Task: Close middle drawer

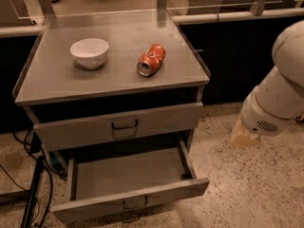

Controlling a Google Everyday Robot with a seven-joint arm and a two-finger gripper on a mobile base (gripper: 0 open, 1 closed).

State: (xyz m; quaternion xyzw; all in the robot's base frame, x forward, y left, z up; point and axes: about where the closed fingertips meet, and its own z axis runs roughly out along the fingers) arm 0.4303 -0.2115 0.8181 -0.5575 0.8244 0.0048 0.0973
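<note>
The arm [280, 87] wears smooth, glossy white shells, all rounded, with no sharp edges showing. At the top right a large dome-like joint cover bulges into view. Below it a thick, slightly tapering segment runs down to a drum-shaped housing [261, 120], and narrow dark seams mark where one shell meets the next. On the drum's face sits a small dark oval grille [267, 126] of fine slots. The warm light tints the white casing towards cream, with soft shading along its undersides. The tool [244, 137] sits directly under that housing, low at the right of the view. It shows as a matte, pale tan, wedge-shaped block, duller than the shells above.
</note>
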